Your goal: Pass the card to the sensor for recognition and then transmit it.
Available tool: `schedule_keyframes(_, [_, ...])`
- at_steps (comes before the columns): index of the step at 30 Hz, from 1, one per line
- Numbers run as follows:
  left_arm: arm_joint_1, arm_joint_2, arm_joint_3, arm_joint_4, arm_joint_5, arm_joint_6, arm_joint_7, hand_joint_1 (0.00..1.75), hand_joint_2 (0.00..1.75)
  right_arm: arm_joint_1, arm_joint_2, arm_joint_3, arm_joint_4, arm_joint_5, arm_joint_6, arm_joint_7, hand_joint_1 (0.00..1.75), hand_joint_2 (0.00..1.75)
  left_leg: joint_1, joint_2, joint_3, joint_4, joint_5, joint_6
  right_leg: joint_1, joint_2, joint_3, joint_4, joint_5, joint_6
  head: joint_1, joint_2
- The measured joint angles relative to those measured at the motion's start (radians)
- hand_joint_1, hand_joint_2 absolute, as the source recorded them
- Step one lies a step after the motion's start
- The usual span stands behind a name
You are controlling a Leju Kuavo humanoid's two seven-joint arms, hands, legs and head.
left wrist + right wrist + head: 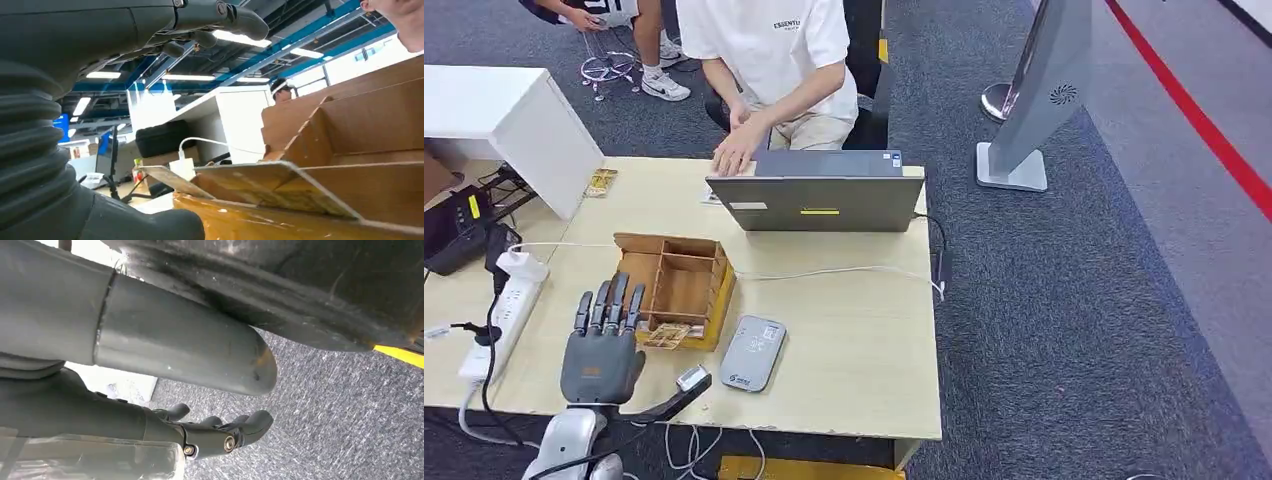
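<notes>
From the head view, the left hand [604,345] hovers flat over the near-left part of the light wooden table [864,340], fingers straight and spread, holding nothing, fingertips at the near-left corner of the wooden box [676,285]. The card [665,335] lies on the box's near edge just beside those fingertips — its long side runs along that edge. The grey sensor [752,352] sits just right of the box, its long axis angled away from the table's near edge, with bare tabletop to its right. A laptop [819,200] stands at the far edge, a person [769,60] seated behind it. A power strip [504,305] lies to the left.

From the left wrist view, the card [270,187] rests nearly flat on the box rim [350,130].

From the right wrist view, the right hand [220,432] hangs over grey carpet [350,405], fingers extended and loosely apart, holding nothing.
</notes>
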Motion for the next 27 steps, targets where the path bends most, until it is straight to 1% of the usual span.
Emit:
schedule_keyframes(7, [-0.011, -0.022, -0.006, 0.012, 0.003, -0.002, 0.000, 0.00, 1.75, -0.001, -0.002, 0.001, -0.003, -0.002, 0.000, 0.000, 0.00, 0.00, 0.000, 0.000, 0.000, 0.000, 0.000, 0.000, 0.000, 0.000, 0.000, 0.000, 0.000, 0.000, 0.000, 0.000])
schedule_keyframes(19, [-0.009, -0.020, -0.007, 0.026, 0.021, -0.003, 0.000, 0.00, 1.75, -0.001, -0.004, 0.003, -0.003, 0.001, 0.000, 0.002, 0.00, 0.00, 0.000, 0.000, 0.000, 0.000, 0.000, 0.000, 0.000, 0.000, 0.000, 0.000, 0.000, 0.000, 0.000, 0.000])
schedule_keyframes(27, [-0.007, -0.016, -0.015, 0.027, 0.026, 0.001, -0.029, 0.00, 1.75, -0.002, -0.007, 0.011, -0.007, 0.001, 0.000, 0.003, 0.00, 0.00, 0.000, 0.000, 0.000, 0.000, 0.000, 0.000, 0.000, 0.000, 0.000, 0.000, 0.000, 0.000, 0.000, 0.000])
